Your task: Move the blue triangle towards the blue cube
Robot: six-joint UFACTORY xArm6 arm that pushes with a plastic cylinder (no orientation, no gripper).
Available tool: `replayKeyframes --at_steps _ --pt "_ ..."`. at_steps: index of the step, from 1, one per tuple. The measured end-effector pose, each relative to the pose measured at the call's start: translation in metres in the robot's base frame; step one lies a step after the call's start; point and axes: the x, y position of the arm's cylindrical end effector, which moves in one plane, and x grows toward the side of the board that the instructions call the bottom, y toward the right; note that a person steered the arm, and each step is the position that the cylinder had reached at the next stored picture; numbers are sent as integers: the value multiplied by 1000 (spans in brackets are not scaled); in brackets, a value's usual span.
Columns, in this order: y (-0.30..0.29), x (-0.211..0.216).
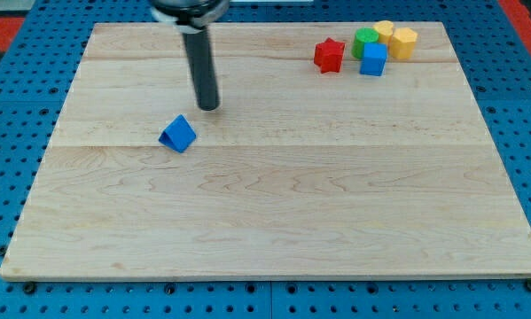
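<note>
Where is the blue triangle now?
The blue triangle lies left of the board's centre, just below-left of my tip, far from the blue cube.

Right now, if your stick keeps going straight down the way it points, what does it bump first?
Just the wooden board. My tip already sits on it, above-right of the blue triangle, apparently not touching it.
</note>
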Motion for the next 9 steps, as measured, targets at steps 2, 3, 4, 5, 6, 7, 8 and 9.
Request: replayKeyframes --at_steps 2,3,4,5,6,7,8,9 --pt "-112 -70" --pt "-195 -42" --pt "-211 25" --pt "-201 34" --pt "-159 56" --pt "-95 75" --pt "2 61" --pt "62 29"
